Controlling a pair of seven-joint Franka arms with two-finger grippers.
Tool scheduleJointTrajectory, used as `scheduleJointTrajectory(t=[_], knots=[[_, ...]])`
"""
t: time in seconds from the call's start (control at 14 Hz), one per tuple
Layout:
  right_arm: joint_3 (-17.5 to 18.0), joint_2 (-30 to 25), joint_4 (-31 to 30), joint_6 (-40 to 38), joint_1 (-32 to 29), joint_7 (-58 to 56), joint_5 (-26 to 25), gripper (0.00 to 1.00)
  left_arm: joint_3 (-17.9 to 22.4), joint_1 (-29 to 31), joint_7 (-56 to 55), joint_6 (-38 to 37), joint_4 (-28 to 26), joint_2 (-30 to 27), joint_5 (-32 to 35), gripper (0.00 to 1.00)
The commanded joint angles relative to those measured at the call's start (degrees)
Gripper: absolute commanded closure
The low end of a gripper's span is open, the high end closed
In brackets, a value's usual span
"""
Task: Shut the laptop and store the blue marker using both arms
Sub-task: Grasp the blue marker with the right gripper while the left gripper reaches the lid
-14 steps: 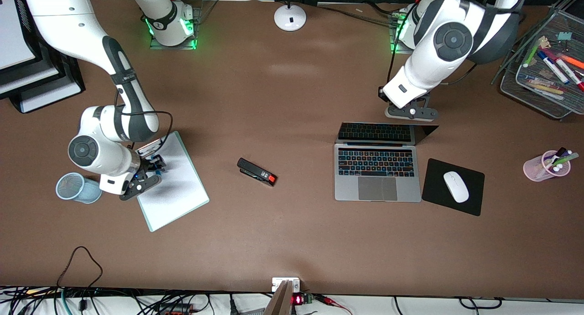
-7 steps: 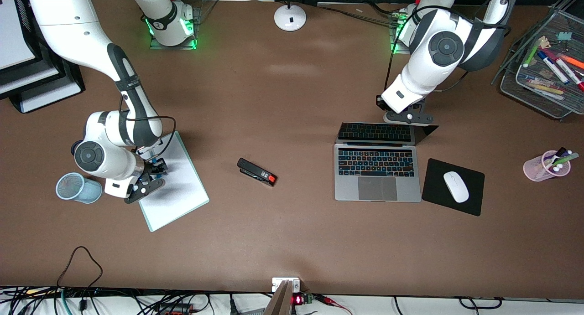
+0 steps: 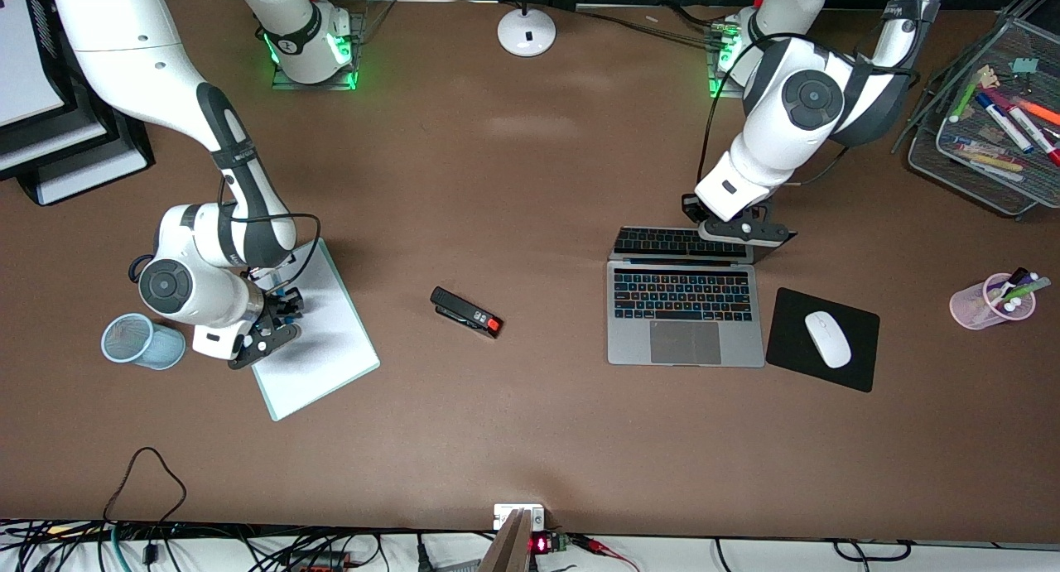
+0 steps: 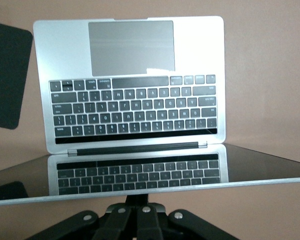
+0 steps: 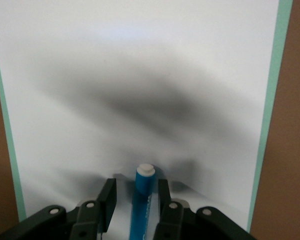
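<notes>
The silver-grey laptop (image 3: 685, 340) stands open near the left arm's end of the table, its lid (image 3: 662, 242) leaning back. My left gripper (image 3: 739, 231) is shut and empty at the lid's top edge, on the lid's back (image 4: 137, 216). The left wrist view shows the keyboard (image 4: 135, 107) and its reflection in the screen. The blue marker (image 5: 142, 200) with a white end lies on a white pad (image 3: 323, 348). My right gripper (image 5: 136, 199) is open and low over the pad (image 3: 277, 317), one finger on each side of the marker. In the front view the gripper hides the marker.
A blue mesh cup (image 3: 137, 342) stands beside the right gripper. A black stapler (image 3: 466, 312) lies mid-table. A white mouse (image 3: 827, 338) sits on a black mouse pad (image 3: 787, 369) beside the laptop. A pink pen cup (image 3: 994, 303) and a wire tray (image 3: 985, 100) of markers stand at the left arm's end.
My left gripper has come down onto the laptop lid's top edge. My right gripper has shifted slightly over the pad and settled round the marker.
</notes>
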Motion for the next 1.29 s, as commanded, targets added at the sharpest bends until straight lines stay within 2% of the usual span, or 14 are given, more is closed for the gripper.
scheduleJointTrajectory(t=[0.0,0.21,0.36,0.5,0.71,0.86,1.21], knots=[[0.15,1.34,0.97,1.17,-0.14,0.06,-0.03,0.59,-0.14,1.2,0.12,3.06,0.64,1.37,1.42,1.0],[0.15,1.6,1.06,1.26,-0.14,0.06,-0.03,0.59,-0.14,1.55,0.39,6.75,0.81,3.48,1.51,1.0],[0.15,1.6,1.06,1.26,-0.14,-0.03,-0.12,0.7,0.04,1.64,0.48,8.16,1.95,5.5,1.51,1.0],[0.15,1.69,1.06,1.26,-0.14,0.06,-0.12,0.8,0.04,2.6,0.39,8.96,3.62,7.43,5.97,1.0],[0.15,1.43,1.5,1.18,-0.14,0.15,0.23,0.99,0.12,2.87,0.04,10.7,6.08,10.68,7.22,1.0],[0.15,0.9,3.17,-0.4,0.04,-0.03,0.4,1.0,0.21,2.87,0.04,12.9,6.26,12.44,7.23,1.0],[0.15,-4.36,6.24,-8.48,-0.49,-0.55,0.32,1.0,0.65,2.87,0.21,20.02,6.44,17.54,7.92,1.0]])
